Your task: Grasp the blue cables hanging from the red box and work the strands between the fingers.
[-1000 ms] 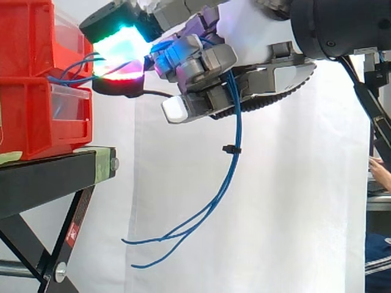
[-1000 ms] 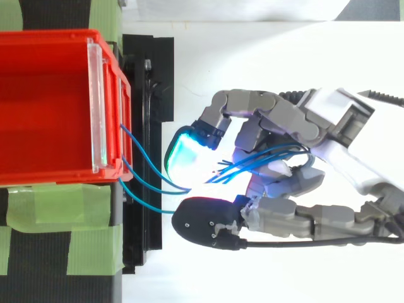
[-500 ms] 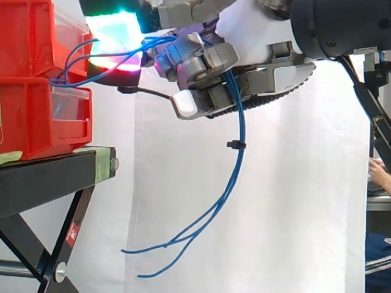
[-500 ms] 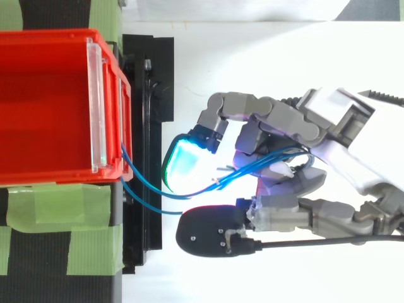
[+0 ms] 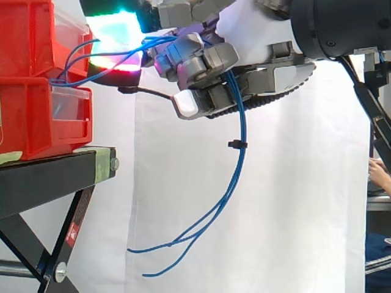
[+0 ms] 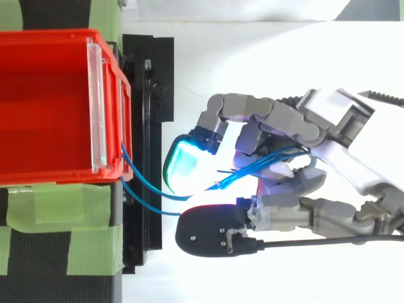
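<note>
At the left, a red box [image 6: 44, 107] is seated on a black stand [image 5: 43, 183]. Blue cables [image 5: 241, 125] are led rightward from its front and gripped between the curled fingers of the hand [image 5: 204, 61], with their ends left dangling below.

This looks like a robotics lab test rig: stacked red plastic storage bins [image 5: 30, 122] sit on a black metal stand [image 5: 43, 183] patched with green tape [image 6: 57, 208], before a white curtain [image 5: 293, 201], with a person's arm [image 5: 380, 173] at the edge.
</note>
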